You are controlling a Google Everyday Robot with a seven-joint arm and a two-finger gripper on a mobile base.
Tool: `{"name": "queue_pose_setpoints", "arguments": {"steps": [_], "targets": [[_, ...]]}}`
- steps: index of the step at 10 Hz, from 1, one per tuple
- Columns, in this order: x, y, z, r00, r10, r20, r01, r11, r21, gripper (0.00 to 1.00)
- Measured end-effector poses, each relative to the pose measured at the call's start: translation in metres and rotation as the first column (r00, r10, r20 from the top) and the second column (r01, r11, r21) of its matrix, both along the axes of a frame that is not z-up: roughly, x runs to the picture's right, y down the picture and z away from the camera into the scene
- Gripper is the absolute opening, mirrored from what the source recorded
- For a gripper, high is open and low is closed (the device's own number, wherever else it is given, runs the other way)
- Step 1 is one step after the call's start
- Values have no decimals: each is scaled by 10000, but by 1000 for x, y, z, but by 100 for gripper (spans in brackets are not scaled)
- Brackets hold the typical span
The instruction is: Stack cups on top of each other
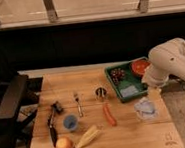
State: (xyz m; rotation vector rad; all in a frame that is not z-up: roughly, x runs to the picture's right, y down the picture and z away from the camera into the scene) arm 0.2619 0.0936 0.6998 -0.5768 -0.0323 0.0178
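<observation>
A small blue cup stands on the wooden table at front left. A small metal cup stands near the table's middle. A clear plastic cup lies on the table's right side. My white arm reaches in from the right. My gripper sits at its lower end, just above the clear cup, beside the tray's right edge, largely hidden by the arm.
A green tray at the back right holds grapes, a red bowl and a blue sponge. A fork, a red sausage, corn, an onion and a black tool lie about. A black chair stands at left.
</observation>
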Motion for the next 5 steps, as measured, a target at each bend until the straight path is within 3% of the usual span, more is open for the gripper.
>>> {"name": "queue_pose_setpoints", "arguments": {"steps": [3, 5], "targets": [[-49, -11, 14, 9956, -336, 880, 345, 9994, -94, 65], [-84, -19, 19, 9860, -643, 1539, 658, 9978, -44, 65]]}}
